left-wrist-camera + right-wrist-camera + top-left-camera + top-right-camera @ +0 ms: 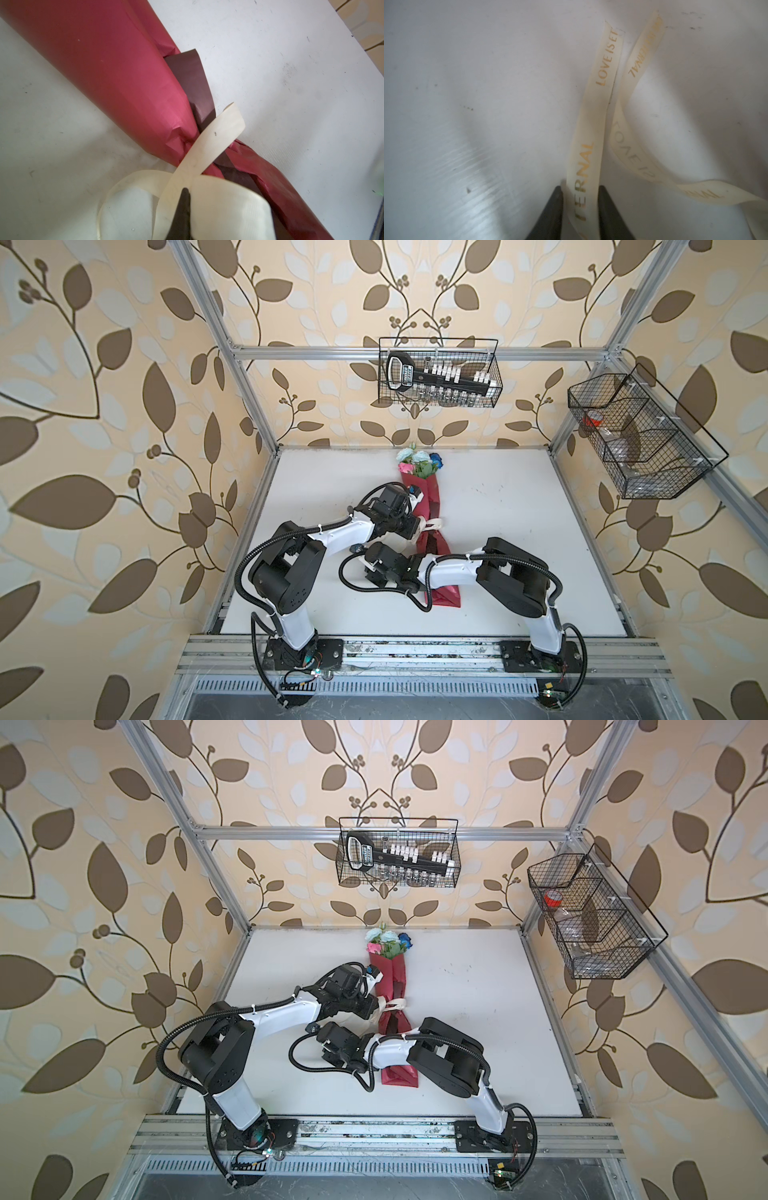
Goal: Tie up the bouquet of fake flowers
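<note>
Cream ribbon (218, 133) crosses the bouquet of fake flowers (415, 461) ahead of the left pincer (184, 190), clamped on that ribbon; right pincer (580, 188) narrow astride a tail, grip unclear; knot seemingly unfinished.

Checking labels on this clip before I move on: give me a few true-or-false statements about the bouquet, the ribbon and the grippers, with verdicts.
1. The bouquet of fake flowers lies with its blooms toward the back wall. True.
2. The wrapping paper is blue. False: the wrapping paper is red.
3. The left gripper has its jaws shut on the cream ribbon. True.
4. The ribbon is unprinted. False: the right wrist view shows gold lettering on it.
5. A strand of ribbon passes between the jaws of the right gripper. True.
</note>
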